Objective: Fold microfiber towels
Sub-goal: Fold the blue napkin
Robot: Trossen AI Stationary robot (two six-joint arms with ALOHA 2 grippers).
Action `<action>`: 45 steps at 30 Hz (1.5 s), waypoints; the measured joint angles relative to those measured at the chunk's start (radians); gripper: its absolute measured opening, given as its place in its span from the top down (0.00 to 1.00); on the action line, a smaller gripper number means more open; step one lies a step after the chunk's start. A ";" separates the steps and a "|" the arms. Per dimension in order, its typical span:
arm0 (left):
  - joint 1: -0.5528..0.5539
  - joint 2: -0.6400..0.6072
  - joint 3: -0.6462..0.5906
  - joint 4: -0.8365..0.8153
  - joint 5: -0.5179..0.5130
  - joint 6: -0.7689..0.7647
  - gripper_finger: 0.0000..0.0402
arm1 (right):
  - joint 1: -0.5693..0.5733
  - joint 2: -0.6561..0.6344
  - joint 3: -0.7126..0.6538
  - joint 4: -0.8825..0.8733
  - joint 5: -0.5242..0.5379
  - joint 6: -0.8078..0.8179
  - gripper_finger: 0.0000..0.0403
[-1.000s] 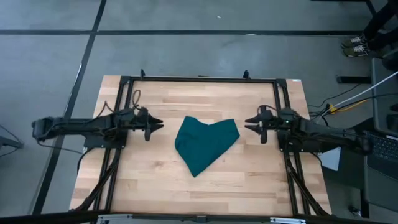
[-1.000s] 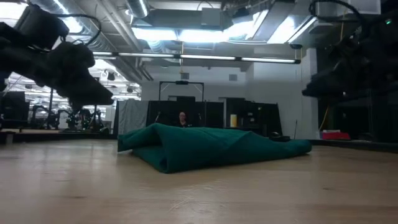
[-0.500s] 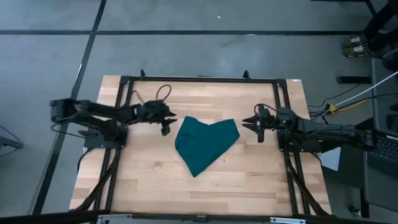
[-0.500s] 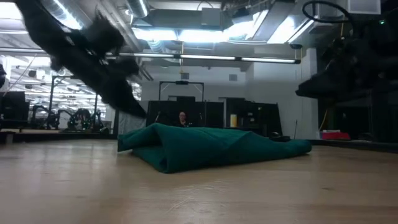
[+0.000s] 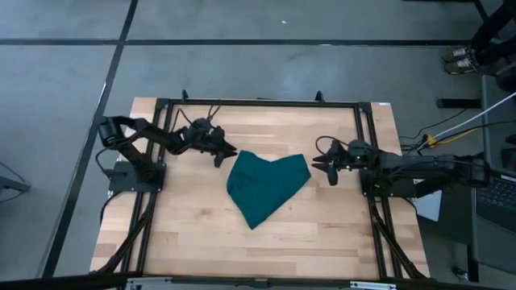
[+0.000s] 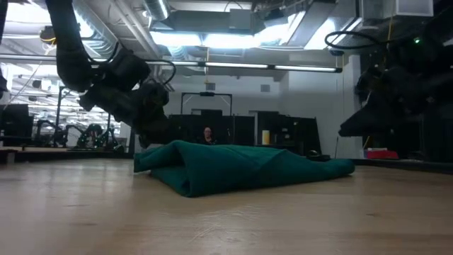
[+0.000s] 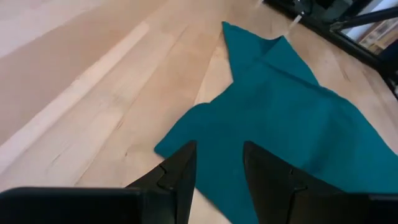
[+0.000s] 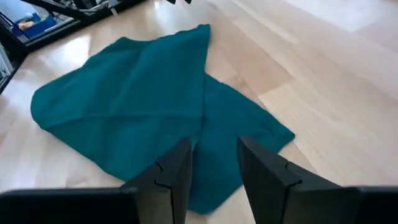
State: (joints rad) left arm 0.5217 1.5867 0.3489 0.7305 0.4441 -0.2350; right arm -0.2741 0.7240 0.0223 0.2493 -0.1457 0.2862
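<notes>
Towel point(image 5: 266, 187) lies crumpled mid-table point(image 5: 322, 242), soft and floppy, so I'd pinch a loose corner. Left pincer point(image 5: 223, 153) and right pincer point(image 5: 320, 166) sit beside opposite corners, both released, grasping nothing.

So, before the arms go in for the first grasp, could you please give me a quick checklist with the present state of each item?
1. Towel lies wholly on the table, clear of the edges: ok.
2. Towel lies flat and spread for folding: not ok, it is crumpled with layers overlapping.
3. Left claw is open and near the towel's far-left corner: ok.
4. Right claw is open beside the towel's right corner: ok.
5. Neither claw touches the cloth yet: ok.
6. White tag located: cannot tell, none shows in any view.
</notes>
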 joint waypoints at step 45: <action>-0.163 0.000 0.105 -0.289 -0.303 0.152 0.68 | -0.004 0.814 0.317 0.225 0.058 0.126 0.82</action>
State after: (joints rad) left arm 0.3592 1.5867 0.4535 0.4418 0.1411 -0.0827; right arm -0.2779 1.5383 0.3397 0.4740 -0.0881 0.4118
